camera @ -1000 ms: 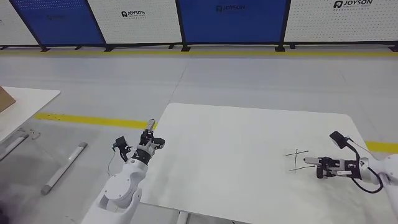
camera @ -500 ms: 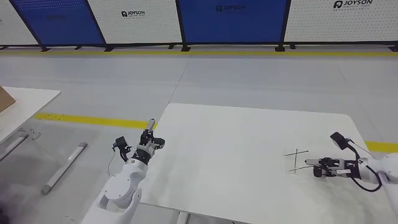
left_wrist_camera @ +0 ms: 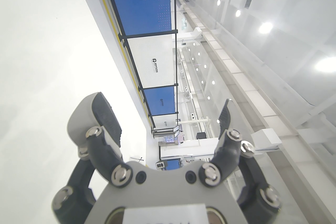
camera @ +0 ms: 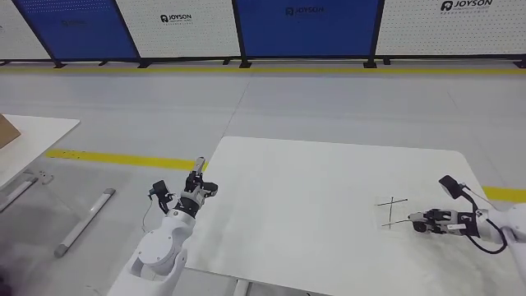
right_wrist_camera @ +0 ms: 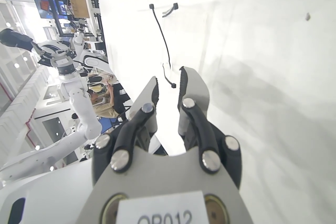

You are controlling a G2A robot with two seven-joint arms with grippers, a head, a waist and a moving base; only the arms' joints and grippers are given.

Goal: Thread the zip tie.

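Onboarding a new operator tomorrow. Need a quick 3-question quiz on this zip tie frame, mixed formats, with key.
1. True or false: the right gripper is shut on a zip tie.
2. Where is the left gripper? A) over the zip ties B) at the table edge opposite them, open C) holding a zip tie
3. Fill in: the zip ties lie on the white ____.
Key: 1 false, its fingers are apart and hold nothing. 2 B. 3 table.
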